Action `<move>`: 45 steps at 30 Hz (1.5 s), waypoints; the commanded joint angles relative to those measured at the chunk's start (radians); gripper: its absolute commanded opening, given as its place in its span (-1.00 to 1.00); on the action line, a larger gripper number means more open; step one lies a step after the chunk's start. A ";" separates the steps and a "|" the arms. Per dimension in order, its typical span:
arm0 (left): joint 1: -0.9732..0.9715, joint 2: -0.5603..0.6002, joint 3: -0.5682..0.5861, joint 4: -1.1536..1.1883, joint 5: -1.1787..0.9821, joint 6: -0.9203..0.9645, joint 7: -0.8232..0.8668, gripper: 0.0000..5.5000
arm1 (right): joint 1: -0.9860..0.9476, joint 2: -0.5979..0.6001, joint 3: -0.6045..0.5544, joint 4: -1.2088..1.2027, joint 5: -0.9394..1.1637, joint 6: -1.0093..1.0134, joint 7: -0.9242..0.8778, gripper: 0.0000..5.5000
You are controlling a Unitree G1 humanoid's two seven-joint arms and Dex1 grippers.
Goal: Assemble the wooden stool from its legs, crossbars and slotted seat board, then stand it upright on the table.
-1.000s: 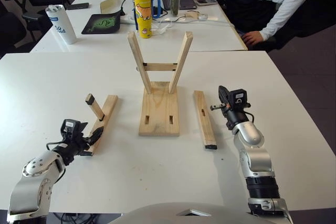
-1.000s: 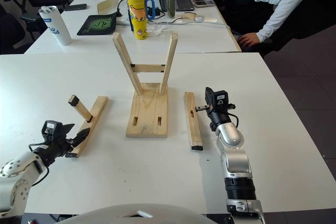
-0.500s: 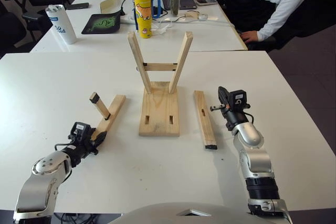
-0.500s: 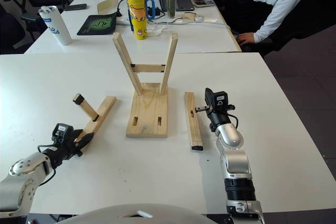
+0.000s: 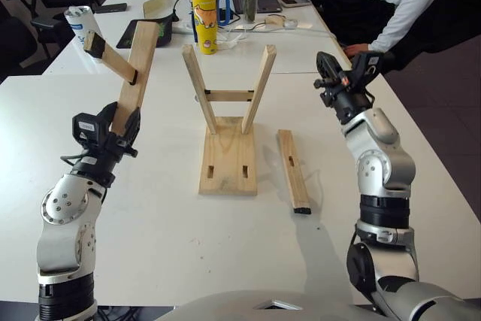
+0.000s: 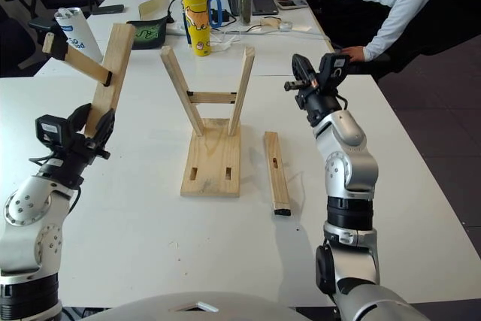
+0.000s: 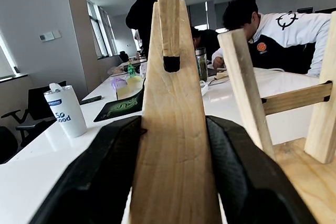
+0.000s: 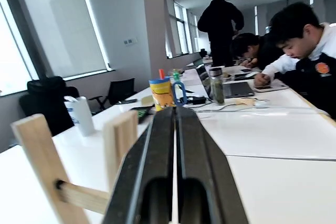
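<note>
Left end effector aloft around leg piece

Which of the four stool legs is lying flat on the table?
The leg just right of the seat board. The pair joined by a crossbar stands upright in the board, and the left gripper holds the fourth leg in the air.

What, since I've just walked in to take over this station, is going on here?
The left gripper is shut on a leg-and-crossbar piece, holding it tilted up off the table. The right gripper hangs in the air, jaws shut and empty. The seat board lies flat with a leg pair standing in its far slots; the near slots are empty. One loose leg lies flat to the board's right.
</note>
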 commanded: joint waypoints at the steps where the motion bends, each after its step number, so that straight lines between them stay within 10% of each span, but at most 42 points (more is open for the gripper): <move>1: -0.079 0.002 -0.099 -0.122 -0.039 -0.014 -0.056 -0.21 | -0.170 0.049 -0.147 -0.030 0.545 0.325 -0.116 -0.78; 15: -0.084 -0.017 -0.250 -0.129 -0.023 -0.017 -0.106 -0.21 | -0.127 0.027 -0.116 0.036 0.997 0.482 -0.348 0.07; 28: -0.118 0.002 -0.331 -0.101 0.005 -0.022 -0.182 -0.21 | -0.145 0.003 -0.065 0.032 1.151 0.434 -0.367 0.07; 45: -0.131 0.014 -0.308 -0.102 -0.009 0.006 -0.179 -0.21 | -0.138 -0.053 -0.034 0.087 1.000 0.389 -0.304 -0.62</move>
